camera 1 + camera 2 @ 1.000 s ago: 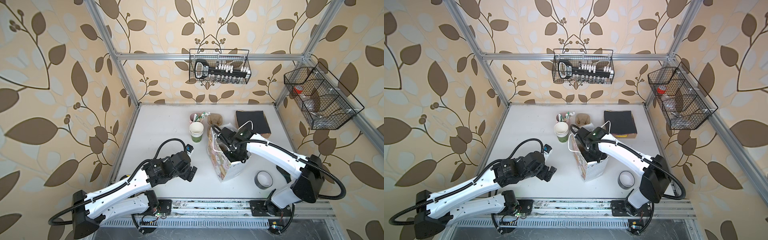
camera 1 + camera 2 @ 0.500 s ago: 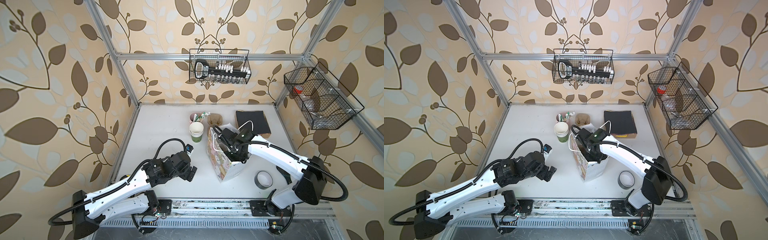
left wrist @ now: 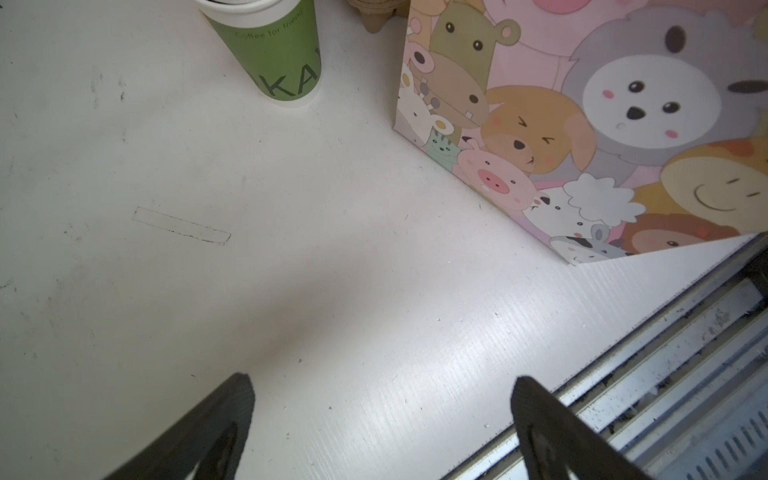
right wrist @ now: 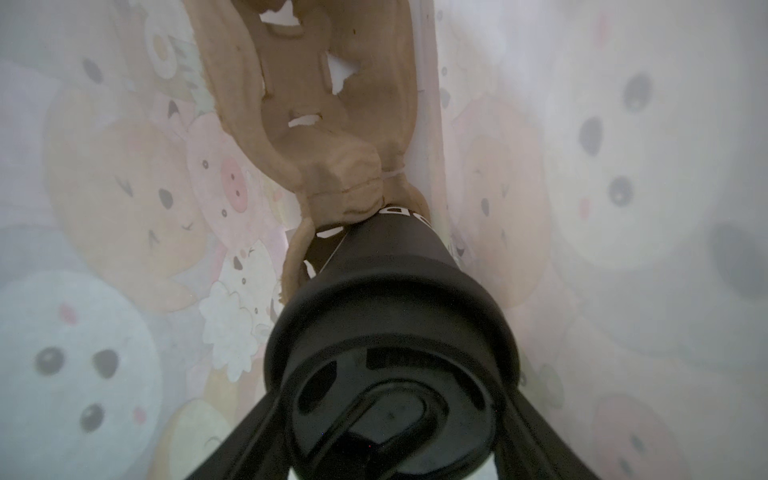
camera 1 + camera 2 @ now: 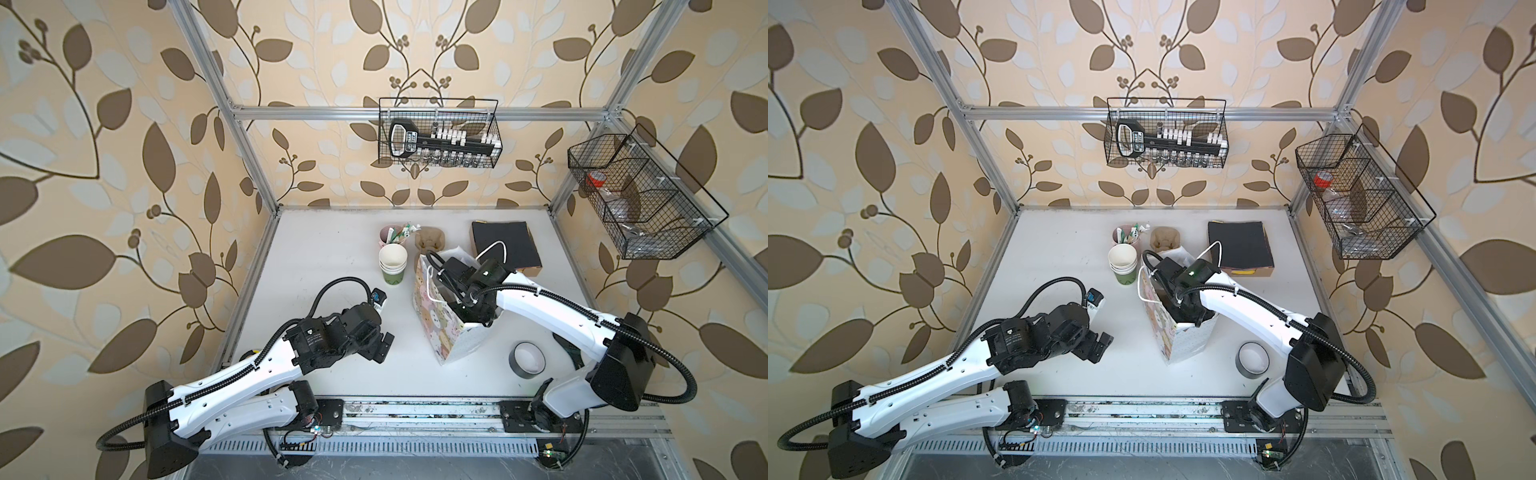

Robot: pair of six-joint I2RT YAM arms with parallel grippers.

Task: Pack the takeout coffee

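Observation:
The takeout coffee (image 4: 390,332), a dark cup with a black lid, is inside the cartoon-animal paper bag (image 5: 436,328) (image 5: 1167,336). My right gripper (image 4: 392,395) is shut on it, one finger on each side of the lid. The cup's lower end rests against a brown pulp carrier (image 4: 324,124) inside the bag. In both top views the right gripper (image 5: 469,307) (image 5: 1187,307) reaches down into the bag's mouth, and the cup is hidden there. My left gripper (image 3: 382,382) (image 5: 380,347) hangs open and holds nothing above the bare table, left of the bag.
A stack of white-and-green cups (image 5: 392,266) stands left of the bag, with a pink cup of sachets (image 5: 390,235) and a pulp carrier (image 5: 430,241) behind it. A black-topped box (image 5: 505,247) lies at the back right. A tape roll (image 5: 527,359) sits front right.
The right wrist has shifted slightly in the bag's mouth. The left arm has not moved.

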